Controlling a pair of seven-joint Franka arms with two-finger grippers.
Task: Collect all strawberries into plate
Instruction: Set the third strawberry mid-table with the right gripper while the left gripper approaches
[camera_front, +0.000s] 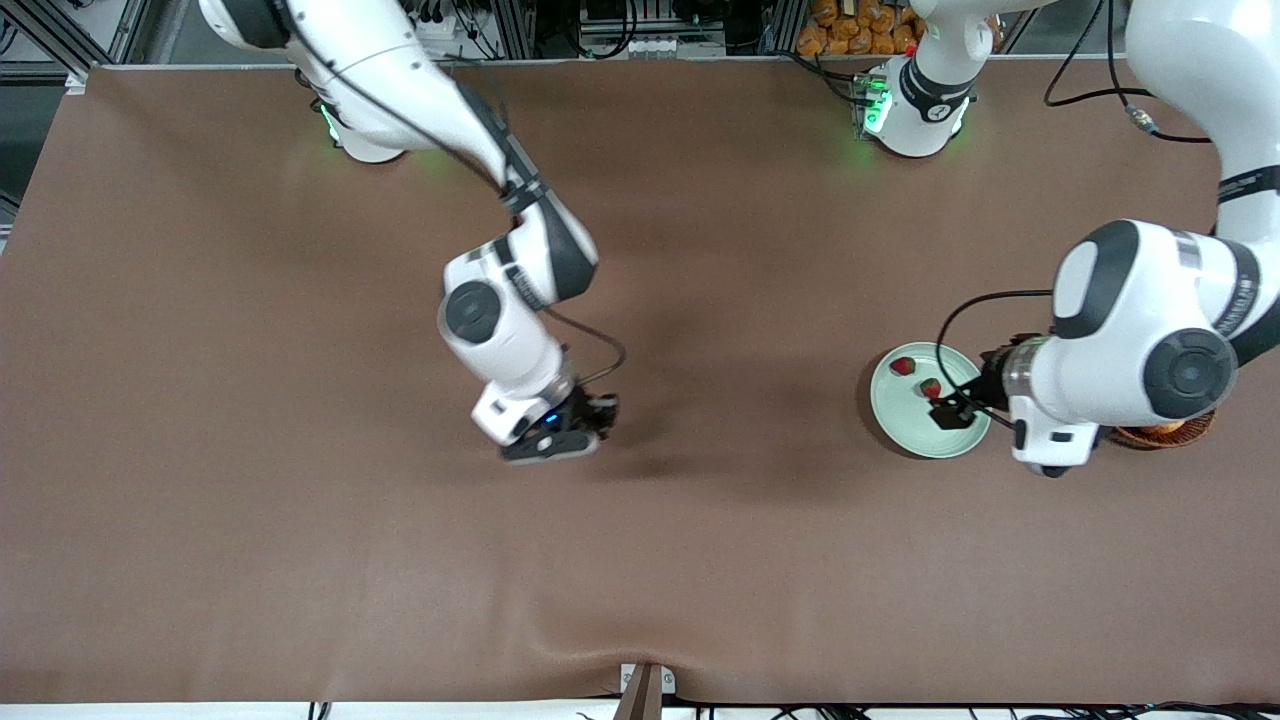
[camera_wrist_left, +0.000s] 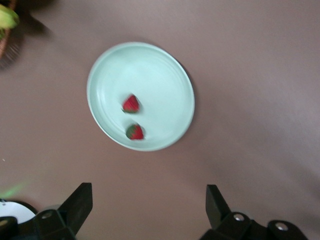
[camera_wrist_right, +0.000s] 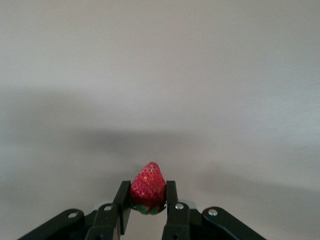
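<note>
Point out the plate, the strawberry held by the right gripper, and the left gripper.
plate (camera_wrist_left: 165, 75), left wrist view, bare surface.
held strawberry (camera_wrist_right: 148, 189), right wrist view, red body.
left gripper (camera_wrist_left: 150, 205), left wrist view, midway between open fingertips.

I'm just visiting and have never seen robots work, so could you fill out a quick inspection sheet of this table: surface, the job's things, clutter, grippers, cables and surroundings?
Surface: brown mat over the table, gently rippled at the edge nearest the front camera.
Job's things: pale green plate toward the left arm's end; two strawberries lie in it. A third strawberry is in the right gripper.
Clutter: wicker basket, mostly hidden under the left arm.
Grippers: left gripper open, above the plate. Right gripper shut on the third strawberry, over bare mat mid-table.
Cables: black cable looping along the left arm's wrist; another on the right arm.
Surroundings: metal framing and wiring by the arms' bases.
</note>
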